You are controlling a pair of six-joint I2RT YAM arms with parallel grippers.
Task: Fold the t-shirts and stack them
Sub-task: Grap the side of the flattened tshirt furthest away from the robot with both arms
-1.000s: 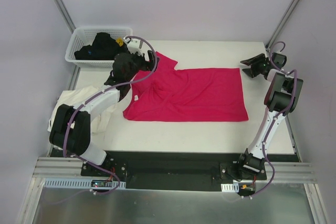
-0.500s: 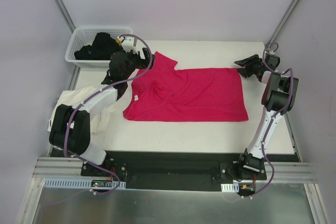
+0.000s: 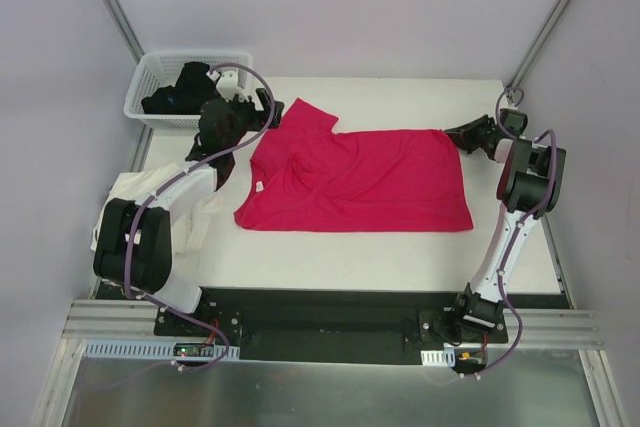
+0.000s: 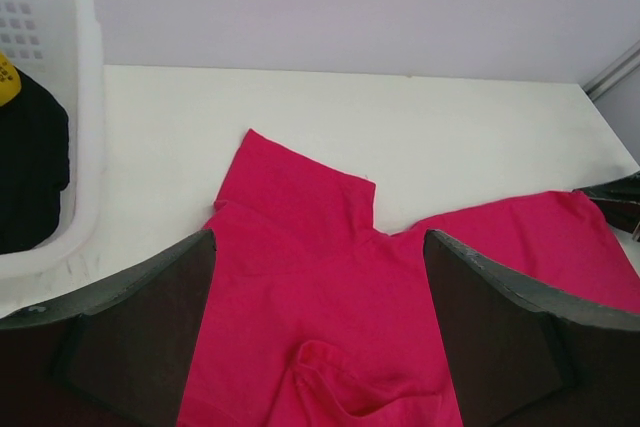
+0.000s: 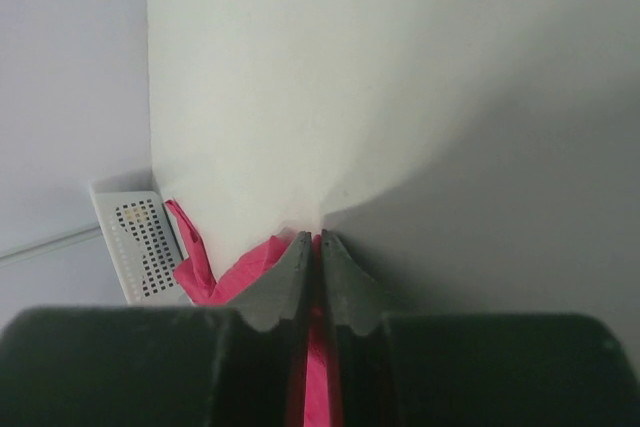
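Early stage: magenta t-shirt lies flat on counter, sleeve end rumpled, no fold yet. My right jaws clamped on its far right corner; left jaws wide apart over sleeve end, empty. Folded cream t-shirt lies at left edge. Stack begun.

Bright, even light, soft shadows. In the right wrist view grey shade darkens the bench's right half; the right pincer looks slightly blurred.

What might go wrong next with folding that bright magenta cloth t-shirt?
1. The right gripper pinches only a thin corner of the bright magenta cloth t-shirt; it may slip out when lifted.
2. The left gripper hangs open over the collar end, so a one-sided pull could bunch the rumpled cloth there.
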